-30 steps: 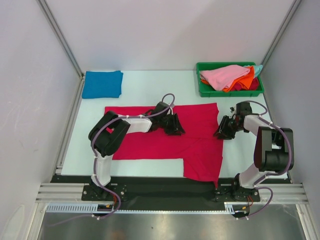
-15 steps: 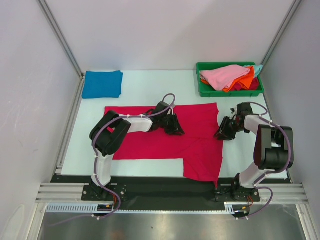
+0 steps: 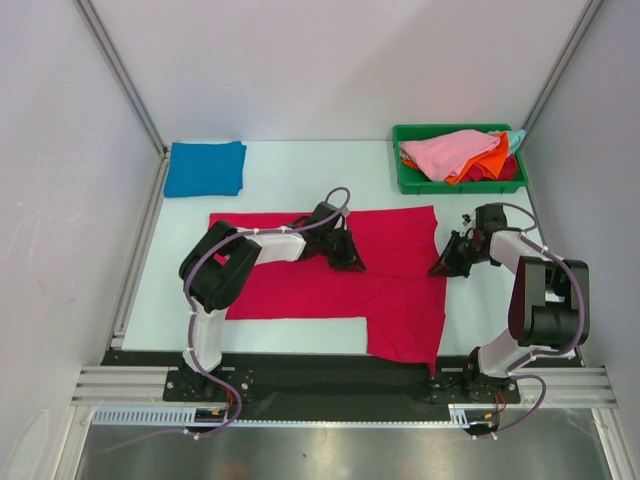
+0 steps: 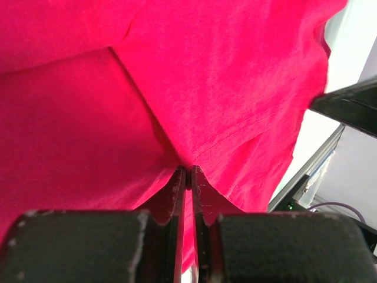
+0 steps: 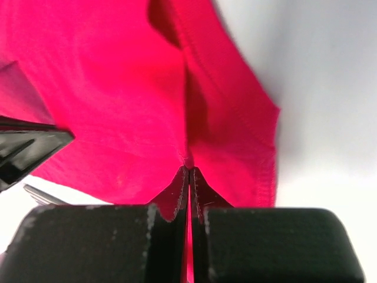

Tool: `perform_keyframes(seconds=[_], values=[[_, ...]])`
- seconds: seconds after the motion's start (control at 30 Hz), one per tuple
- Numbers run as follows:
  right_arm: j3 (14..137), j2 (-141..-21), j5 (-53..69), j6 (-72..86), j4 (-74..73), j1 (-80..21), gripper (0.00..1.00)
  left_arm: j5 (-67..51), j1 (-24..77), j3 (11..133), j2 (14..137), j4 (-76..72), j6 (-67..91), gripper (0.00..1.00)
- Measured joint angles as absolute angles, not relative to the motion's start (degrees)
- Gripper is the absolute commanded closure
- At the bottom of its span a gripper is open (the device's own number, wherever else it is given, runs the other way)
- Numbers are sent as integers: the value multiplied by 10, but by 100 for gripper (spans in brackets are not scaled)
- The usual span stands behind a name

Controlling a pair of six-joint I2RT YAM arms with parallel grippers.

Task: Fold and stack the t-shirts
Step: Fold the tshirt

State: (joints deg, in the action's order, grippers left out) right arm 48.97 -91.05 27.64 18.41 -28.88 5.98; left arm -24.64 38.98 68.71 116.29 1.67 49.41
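Note:
The crimson t-shirt [image 3: 300,285] lies spread on the white table, partly folded, one part hanging toward the near edge. My left gripper [image 3: 350,258] is shut on a pinch of its cloth near the middle; in the left wrist view the cloth [image 4: 194,88] puckers at the closed fingertips [image 4: 188,171]. My right gripper [image 3: 441,265] is shut on the shirt's right edge; the right wrist view shows the hem [image 5: 235,135] bunched at the tips [image 5: 189,170]. A folded blue t-shirt [image 3: 205,168] lies at the back left.
A green plastic bin [image 3: 410,180] at the back right holds pink [image 3: 450,150], orange [image 3: 490,160] and light blue [image 3: 516,137] t-shirts. An aluminium rail [image 3: 340,385] runs along the near edge. Grey walls close in both sides.
Both grippers have closed, each now pinching the crimson shirt. The cloth has barely moved.

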Motion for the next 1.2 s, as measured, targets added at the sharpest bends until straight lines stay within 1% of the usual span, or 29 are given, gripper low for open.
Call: perform_keyframes(seconds=[0.17,0.5,0.77,0.8,0.83,0.9,0.93,1.0,1.03,1.07,1.1,1.13,1.17,1.2], values=[[485,-888,279,194,-296,60,100,-246,386,688,1163,31,491,91],[472,-888,279,196,-311,60,100,-246,380,688,1163,45,484,91],[455,-879,279,206,-312,58,100,-249,378,688,1163,49,480,89],[451,-876,279,209,-312,58,98,-250,378,688,1163,50,479,89],[449,-875,279,210,-312,58,93,-251,378,688,1163,51,479,86],[447,-874,279,213,-312,58,85,-253,377,688,1163,53,479,84],[447,-874,278,213,-312,58,84,-254,377,688,1163,55,479,79],[447,-874,274,211,-315,58,77,-257,377,691,1163,59,474,73],[448,-874,269,209,-321,59,74,-257,377,693,1162,63,473,66],[450,-874,261,207,-329,59,71,-257,376,694,1160,68,469,63],[453,-874,253,204,-338,59,64,-257,376,694,1156,73,464,60],[458,-873,243,201,-346,59,60,-256,375,694,1149,82,459,56],[463,-870,234,197,-354,59,57,-255,373,694,1142,92,454,55],[469,-866,227,195,-357,59,52,-255,370,691,1131,102,446,55]])
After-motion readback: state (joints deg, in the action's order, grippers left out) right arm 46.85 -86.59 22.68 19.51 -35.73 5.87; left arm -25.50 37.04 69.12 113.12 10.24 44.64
